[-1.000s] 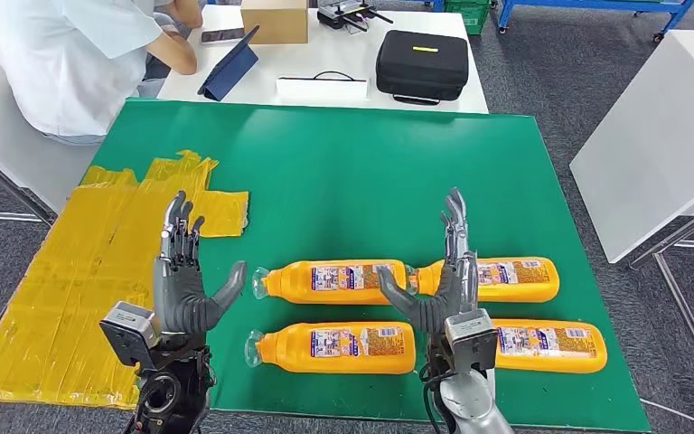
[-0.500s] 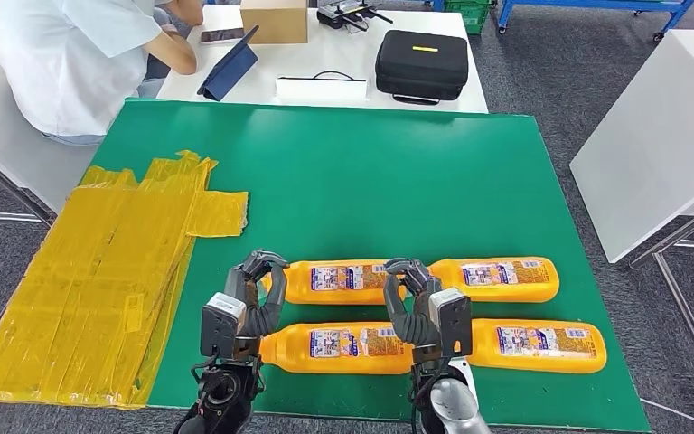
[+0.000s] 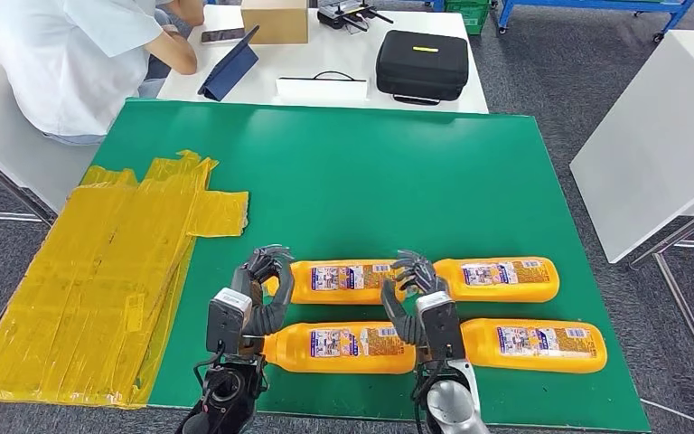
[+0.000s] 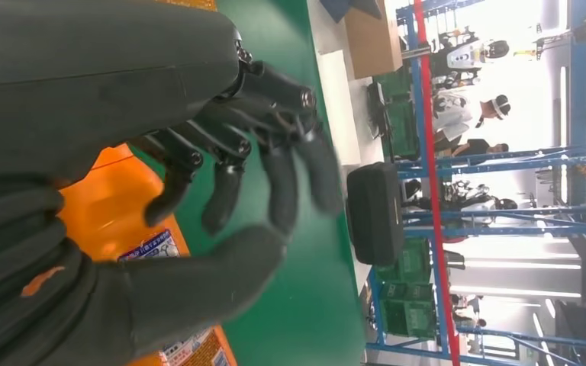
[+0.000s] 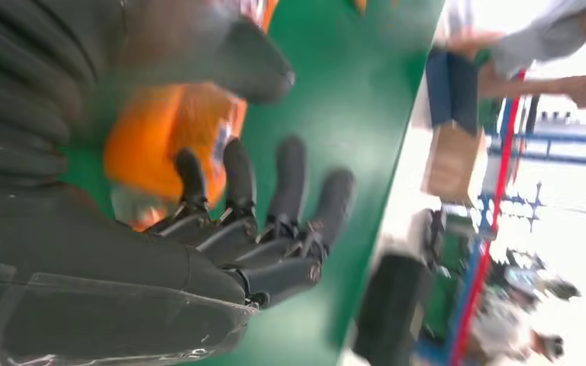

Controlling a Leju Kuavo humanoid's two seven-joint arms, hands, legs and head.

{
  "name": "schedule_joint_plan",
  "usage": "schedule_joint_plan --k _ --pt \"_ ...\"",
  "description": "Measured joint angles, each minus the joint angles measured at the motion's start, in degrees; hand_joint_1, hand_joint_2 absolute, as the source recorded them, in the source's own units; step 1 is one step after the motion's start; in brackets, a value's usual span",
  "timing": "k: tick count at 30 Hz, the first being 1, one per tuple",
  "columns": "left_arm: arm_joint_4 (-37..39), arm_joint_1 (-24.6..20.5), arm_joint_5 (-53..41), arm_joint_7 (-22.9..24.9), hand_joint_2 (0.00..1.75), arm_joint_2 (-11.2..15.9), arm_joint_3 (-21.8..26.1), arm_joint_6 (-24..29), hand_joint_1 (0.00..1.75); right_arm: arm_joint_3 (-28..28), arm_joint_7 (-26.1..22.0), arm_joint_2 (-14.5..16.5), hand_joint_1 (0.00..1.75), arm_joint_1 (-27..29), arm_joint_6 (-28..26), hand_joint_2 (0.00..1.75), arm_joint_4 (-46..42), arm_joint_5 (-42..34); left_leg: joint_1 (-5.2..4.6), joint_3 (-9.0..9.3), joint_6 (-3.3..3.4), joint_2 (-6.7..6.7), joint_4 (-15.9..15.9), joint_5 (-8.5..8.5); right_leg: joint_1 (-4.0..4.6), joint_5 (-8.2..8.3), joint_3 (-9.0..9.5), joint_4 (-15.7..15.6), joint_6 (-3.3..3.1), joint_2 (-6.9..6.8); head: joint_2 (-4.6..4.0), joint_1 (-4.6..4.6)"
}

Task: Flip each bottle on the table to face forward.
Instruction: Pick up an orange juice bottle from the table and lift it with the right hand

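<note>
Four orange bottles lie on their sides on the green table (image 3: 352, 172), in two rows of two near its front edge. The left robot hand (image 3: 262, 289) sits over the neck end of the far-left bottle (image 3: 343, 280), its fingers curled down over the cap side; from the left wrist view the fingers (image 4: 275, 164) arch above the orange body with a gap, and I cannot tell whether they grip it. The right robot hand (image 3: 418, 294) has its fingers curled at the gap between the far-left bottle and the far-right bottle (image 3: 501, 278); whether it holds anything I cannot tell. The near-left bottle (image 3: 339, 347) and near-right bottle (image 3: 533, 344) lie just in front, labels up. Crumpled yellow tape (image 3: 99, 280) covers the table's left part. Beyond, a person in a white shirt (image 3: 72, 59) sits by a white desk carrying a black case (image 3: 422, 63) and a cardboard box (image 3: 274, 20).
</note>
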Motion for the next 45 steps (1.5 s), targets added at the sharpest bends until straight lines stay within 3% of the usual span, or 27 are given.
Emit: schedule_joint_plan --k 11,13,17,20,24,28,35,42,45 --pt "0.44 -0.2 0.19 0.05 1.75 -0.04 0.04 -0.05 0.0 -0.15 0.81 -0.06 0.0 -0.45 -2.79 1.75 -1.03 4.57 0.0 0.0 0.0 0.0 0.0 0.0 0.0 0.0 -0.01 0.0 0.0 0.0 0.0 0.0" --pt "0.58 -0.29 0.33 0.08 1.75 -0.15 0.06 -0.17 0.0 -0.15 2.92 -0.21 0.0 -0.84 -5.88 1.75 -1.27 11.82 0.0 0.0 0.0 0.0 0.0 0.0 0.0 0.0 0.0 0.0 0.0 0.0 0.0 0.0" --pt "1.07 -0.79 0.48 0.08 1.75 -0.5 0.09 -0.52 0.0 -0.14 11.64 -0.92 0.0 -2.94 -9.1 1.75 -1.64 32.66 0.0 0.0 0.01 0.0 0.0 0.01 0.0 0.01 0.01 0.0 0.01 0.0 0.0 0.0" --pt "1.55 -1.18 0.54 0.05 1.75 -0.66 0.17 -0.53 0.0 0.06 15.75 -1.23 0.0 -5.05 -7.51 1.75 -1.5 42.13 0.0 0.0 0.02 0.0 0.0 0.02 0.0 0.02 0.03 0.01 0.01 0.0 0.0 0.0" --pt "1.87 -1.5 0.62 0.06 1.75 -0.92 0.22 -0.64 0.0 1.22 18.34 -1.45 0.0 -9.27 -1.51 1.75 1.07 46.59 0.01 0.0 0.01 0.01 0.0 0.04 0.01 0.03 0.03 0.01 0.01 0.0 0.0 0.0" --pt "2.28 -1.95 0.86 0.21 1.75 -1.13 0.19 -1.27 0.0 3.56 20.54 -1.33 0.0 -14.89 5.53 1.75 8.92 51.89 0.01 0.0 0.03 0.01 0.0 0.08 0.01 0.03 0.03 0.03 0.01 0.0 0.0 0.0" --pt "3.19 -2.68 1.82 0.13 1.75 -1.4 0.92 -1.31 0.0 7.41 19.89 0.61 0.0 -23.57 6.96 1.75 24.03 57.35 0.01 0.0 0.04 0.0 0.01 0.1 0.01 0.04 0.04 0.04 0.02 0.0 0.0 -0.01" --pt "4.7 -4.15 2.85 -0.13 1.75 -1.38 1.47 -1.26 0.0 9.08 11.02 2.38 0.0 -29.8 15.47 1.75 34.85 50.85 0.01 0.12 0.05 0.0 0.01 0.1 0.01 0.04 0.15 0.03 0.01 0.0 0.0 -0.01" --pt "5.72 -4.91 2.9 -0.18 1.75 -1.57 1.04 -1.62 0.0 9.88 9.96 3.28 0.0 -30.15 17.67 1.75 38.65 49.12 0.01 0.13 0.07 -0.02 0.01 0.12 0.01 0.04 0.16 0.03 0.01 -0.02 0.0 0.0"
